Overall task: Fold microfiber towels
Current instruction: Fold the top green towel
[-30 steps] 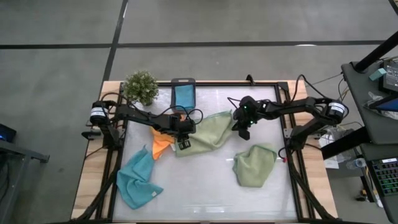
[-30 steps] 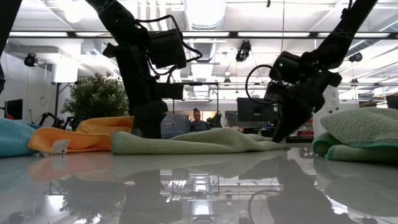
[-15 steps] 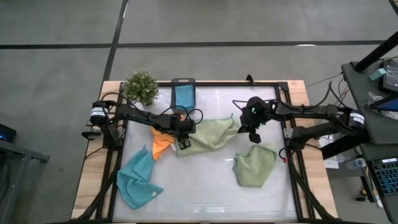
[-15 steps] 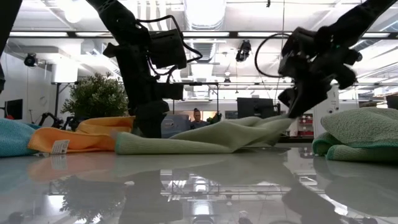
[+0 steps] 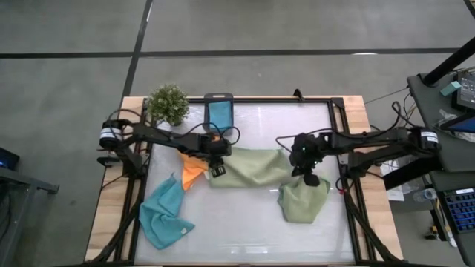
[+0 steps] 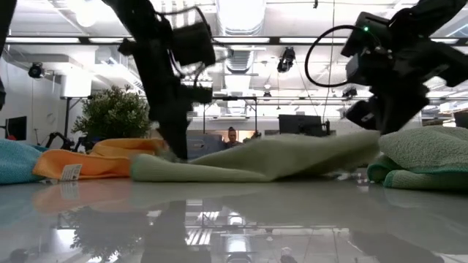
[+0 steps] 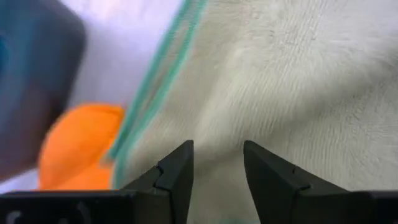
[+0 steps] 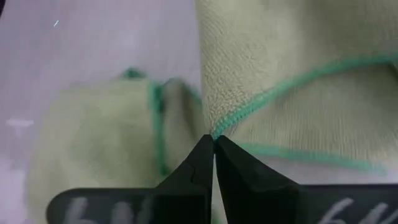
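The green towel [image 5: 252, 167] lies stretched across the middle of the table [image 5: 245, 222], between the two arms; the right gripper [image 5: 303, 159] has its fingers pinched together on the towel's right corner, held just above a second green towel [image 5: 303, 199] that sits crumpled near the right edge; the left gripper [image 5: 217, 157] rests over the towel's left end, fingers slightly apart, and whether they grip the cloth I cannot tell; an orange towel [image 5: 193, 172] lies just beside it, and a blue towel [image 5: 163, 211] sits nearer the left front corner.
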### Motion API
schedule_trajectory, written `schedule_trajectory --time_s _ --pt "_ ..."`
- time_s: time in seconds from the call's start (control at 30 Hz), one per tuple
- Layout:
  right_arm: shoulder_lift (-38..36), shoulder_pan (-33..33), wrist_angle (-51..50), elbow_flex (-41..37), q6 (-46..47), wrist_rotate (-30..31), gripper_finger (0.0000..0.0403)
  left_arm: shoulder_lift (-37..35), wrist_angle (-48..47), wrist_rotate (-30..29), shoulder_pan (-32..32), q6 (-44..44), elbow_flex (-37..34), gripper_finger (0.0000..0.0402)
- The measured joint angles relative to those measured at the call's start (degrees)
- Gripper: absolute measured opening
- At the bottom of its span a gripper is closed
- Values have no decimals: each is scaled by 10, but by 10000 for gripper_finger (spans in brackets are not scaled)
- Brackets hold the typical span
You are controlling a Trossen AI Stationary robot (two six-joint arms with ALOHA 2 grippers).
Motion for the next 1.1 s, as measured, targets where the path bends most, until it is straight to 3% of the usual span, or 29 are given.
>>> schedule_trajectory --time_s 0.23,0.43,0.8,0.87,1.0,1.1 --pt "10 38 -7 1 26 0 8 -29 4 1 0 10 0 125" --pt "9 39 -7 8 93 -8 14 -7 16 1 0 10 -2 125" --pt "8 38 -111 64 163 -22 102 64 56 -11 -1 8 -4 125" --pt "8 38 -113 77 170 23 112 69 57 -14 -1 8 -3 125" --pt "10 37 -89 85 194 217 112 71 58 -21 -1 8 -3 125" --pt "19 28 -57 83 166 252 93 69 58 -23 -1 8 -2 125"
